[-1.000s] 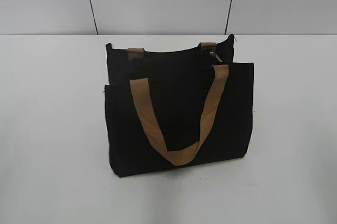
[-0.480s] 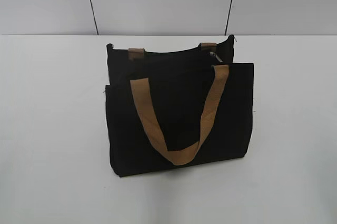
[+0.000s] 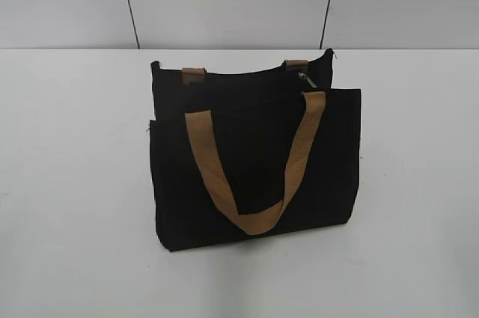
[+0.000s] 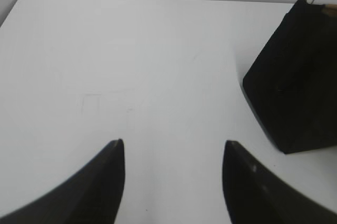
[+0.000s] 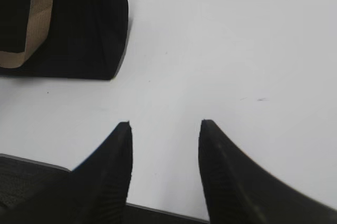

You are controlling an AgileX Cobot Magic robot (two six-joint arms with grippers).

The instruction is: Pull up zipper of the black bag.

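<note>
No brand mark, label or lettering can be read anywhere on the black bag (image 3: 254,161) or around it. The bag stands upright near the middle of the white table (image 3: 67,183), its front pocket panel facing the exterior camera, with one tan strap handle (image 3: 251,164) hanging down the front in a loop. The zipper (image 3: 247,78) runs along the top edge, and its small silver pull (image 3: 305,78) sits near the right end, just beside the stub of the rear strap (image 3: 296,65).

Neither arm shows in the exterior view. The left gripper (image 4: 172,153) hovers over bare tabletop with its jaws spread wide and nothing between them — the bag's end (image 4: 295,81) lies off to its right, apart from the fingertips (image 4: 113,153). The right gripper (image 5: 165,132) is likewise parted and empty above the table, with the bag's lower corner (image 5: 100,23) up and to its left, well clear.

Compared with the exterior pictures a second and half a second ago, the bag, strap and pull sit in the same places — no visible shift.
</note>
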